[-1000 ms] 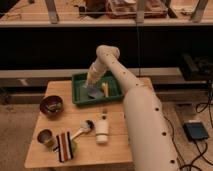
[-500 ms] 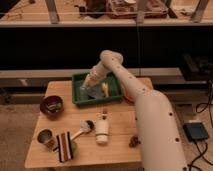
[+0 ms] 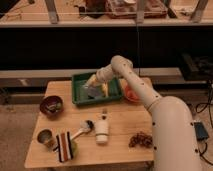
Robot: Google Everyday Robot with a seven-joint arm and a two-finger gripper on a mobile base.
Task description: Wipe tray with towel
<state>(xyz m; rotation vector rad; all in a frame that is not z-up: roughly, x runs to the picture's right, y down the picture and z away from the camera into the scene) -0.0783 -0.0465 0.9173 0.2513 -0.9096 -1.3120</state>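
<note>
Right, over the wooden table (image 3: 120, 119), reaching in from 4 o'clock with the white arm (image 3: 150, 100), elbow arched up near 1 o'clock. Above the green tray (image 3: 78, 97) with the gripper (image 3: 93, 86), at 12 o'clock on the tabletop. Clenched tight on the towel (image 3: 92, 93), a pale grey scrap bunched at the tip and lying on the tray floor, a touch toward 9 o'clock of the tray's middle. Just at 3 o'clock of the towel, something yellow (image 3: 105, 90) in the same tray, too unclear to name. Beside the tray at 3 o'clock, an orange bowl (image 3: 131, 94), half hidden behind the arm. Out at 9 o'clock, a dark red bowl (image 3: 51, 106). Near the middle, a white bottle (image 3: 102, 131) lying on its side, with a brush (image 3: 85, 128) just at its 9 o'clock. Down at 7 o'clock, a striped cloth (image 3: 63, 146) next to a small cup (image 3: 45, 136). At 5 o'clock, a bunch of grapes (image 3: 141, 140), close to the arm.
</note>
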